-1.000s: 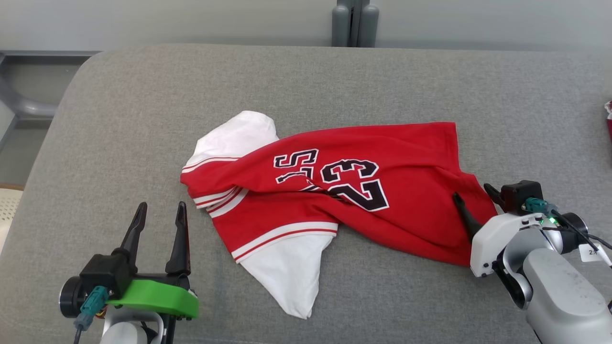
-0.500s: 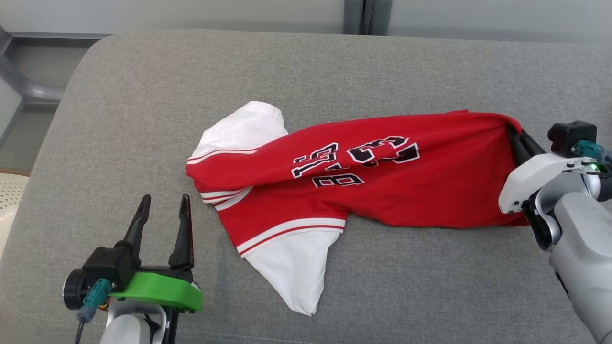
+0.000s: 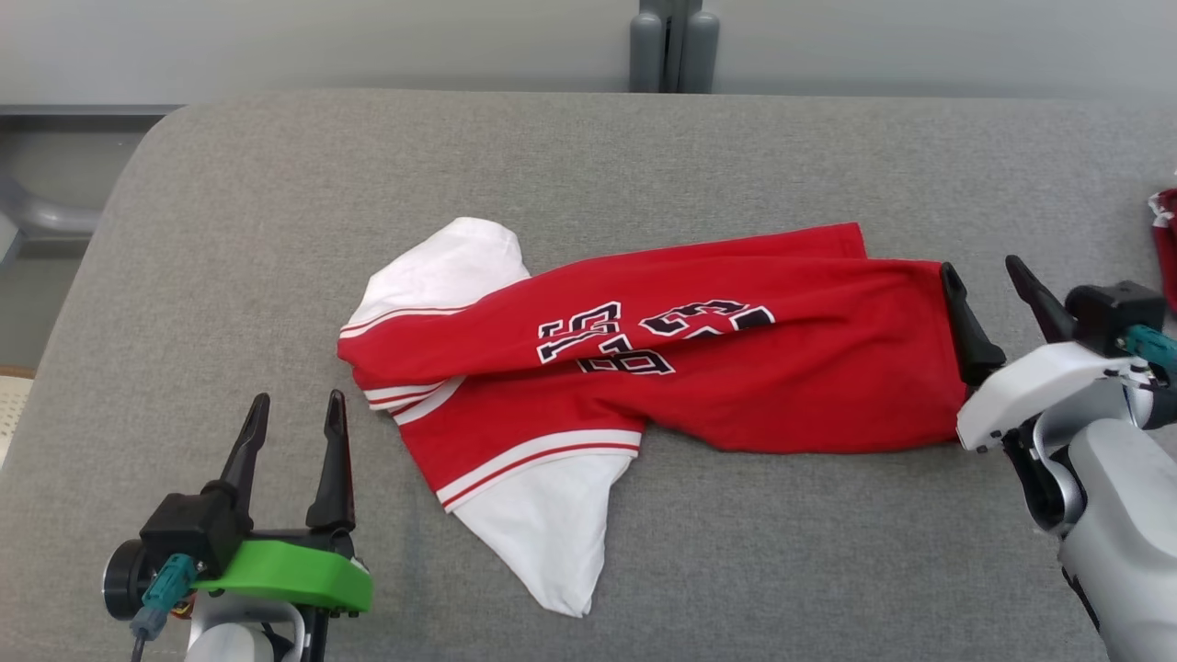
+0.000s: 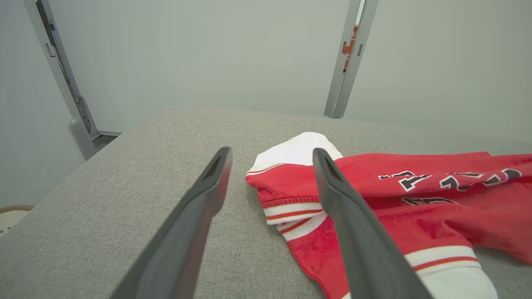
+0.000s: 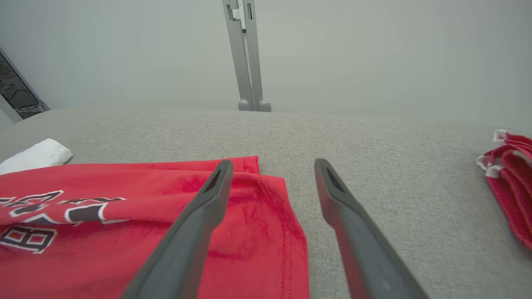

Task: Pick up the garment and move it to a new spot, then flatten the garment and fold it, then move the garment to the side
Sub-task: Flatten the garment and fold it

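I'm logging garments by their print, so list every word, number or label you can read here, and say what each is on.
"8" or "B", cannot tell which: a black, white-edged block character in the lower row of the print on the red garment.
Upper row of that print: creased under a fold, not readable whole.
Orange mark on the grey post: too small to read.

The head camera looks steeply down over the grey cushion (image 3: 588,156) from its near edge; both wrist cameras sit low over it, facing the far wall (image 4: 208,54) — all three share the red jersey (image 3: 782,386).
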`<state>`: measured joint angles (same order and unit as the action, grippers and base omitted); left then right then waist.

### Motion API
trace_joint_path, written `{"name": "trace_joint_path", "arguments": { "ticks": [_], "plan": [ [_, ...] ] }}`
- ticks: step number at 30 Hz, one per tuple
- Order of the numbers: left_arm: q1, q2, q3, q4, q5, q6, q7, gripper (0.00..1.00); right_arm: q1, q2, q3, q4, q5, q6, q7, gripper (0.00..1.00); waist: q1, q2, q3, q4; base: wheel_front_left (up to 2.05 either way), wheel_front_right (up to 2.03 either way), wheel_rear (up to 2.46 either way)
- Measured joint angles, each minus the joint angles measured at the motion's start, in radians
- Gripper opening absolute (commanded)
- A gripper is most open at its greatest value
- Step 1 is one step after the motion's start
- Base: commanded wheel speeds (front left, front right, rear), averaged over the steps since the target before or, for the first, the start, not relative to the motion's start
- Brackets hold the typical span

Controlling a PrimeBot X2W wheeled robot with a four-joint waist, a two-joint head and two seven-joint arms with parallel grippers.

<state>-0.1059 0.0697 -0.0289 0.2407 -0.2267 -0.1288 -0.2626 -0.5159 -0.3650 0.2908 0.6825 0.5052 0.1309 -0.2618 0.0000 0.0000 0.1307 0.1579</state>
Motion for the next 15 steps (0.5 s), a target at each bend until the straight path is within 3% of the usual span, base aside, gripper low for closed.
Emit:
{"name": "trace_joint_path", "arguments": {
  "ticks": [8,15],
  "plan": [
    [0.030,0.012,0.051,-0.017,0.005,0.000,0.000,1.00,0.281,0.038,-0.164,-0.356,-0.091,0.000,-0.001,1.00,0.0000,0.0000,-0.024,-0.056,0.00,0.00,0.00],
    [0.056,0.017,0.095,-0.031,0.020,0.000,0.000,1.00,0.444,0.097,-0.222,-0.549,-0.145,0.000,-0.001,1.00,0.0000,0.0000,-0.044,-0.101,0.00,0.00,0.00]
  ]
}}
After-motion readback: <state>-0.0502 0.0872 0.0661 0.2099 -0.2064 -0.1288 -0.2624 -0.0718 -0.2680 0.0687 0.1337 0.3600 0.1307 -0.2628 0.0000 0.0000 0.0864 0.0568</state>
